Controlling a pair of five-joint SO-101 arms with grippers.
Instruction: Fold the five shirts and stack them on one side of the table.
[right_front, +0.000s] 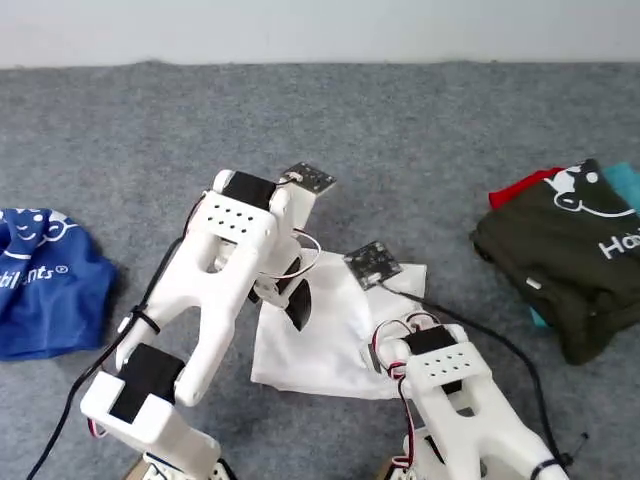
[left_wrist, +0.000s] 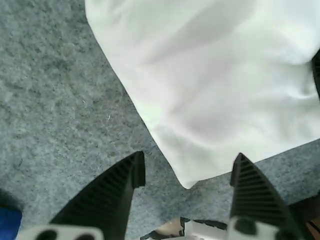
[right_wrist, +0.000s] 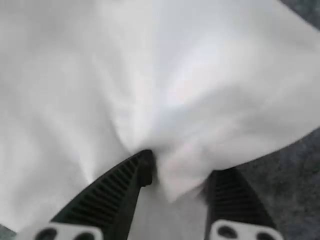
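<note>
While the right tool (right_wrist: 185, 165) is closing on a bunch of the white shirt (right_front: 330, 350) in the middle of the desk (right_front: 420, 130) and the left tool (left_wrist: 189, 157) hangs spread over its corner, it's already folded I'd say, so right needs to drag it towards the pile next.

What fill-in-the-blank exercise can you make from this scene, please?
1. The middle shirt is ____ in colour.
2. The left gripper, over the edge of it, has its fingers ____.
3. The right gripper is ____ on a fold of it.
4. The lone shirt, far from the shirt pile, is ____.

Missing words: white; open; closing; blue.
</note>
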